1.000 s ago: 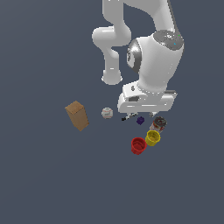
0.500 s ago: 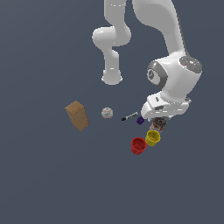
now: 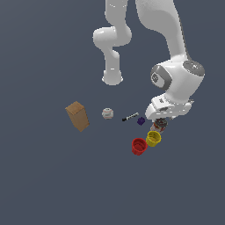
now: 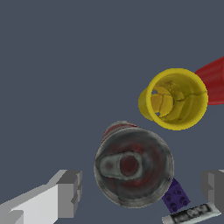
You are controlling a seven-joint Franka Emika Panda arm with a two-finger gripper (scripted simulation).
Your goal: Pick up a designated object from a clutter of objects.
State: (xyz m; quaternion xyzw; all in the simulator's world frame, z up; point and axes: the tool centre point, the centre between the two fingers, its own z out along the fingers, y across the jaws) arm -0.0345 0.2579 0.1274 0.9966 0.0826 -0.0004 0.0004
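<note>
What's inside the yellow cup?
Nothing I can see. The wrist view looks into the yellow cup and shows only its bare yellow inside. The red cup behind it is mostly covered, so its inside stays hidden there.

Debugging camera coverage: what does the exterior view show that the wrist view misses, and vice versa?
Exterior only: tan box, whitish ball, and the arm's body above the clutter.
Wrist only: the can top-down, its dark lid between the two grey fingers, which are spread apart and clear of it; the yellow cup interior.
Both: can, yellow cup, red cup, purple cube, black marker.
</note>
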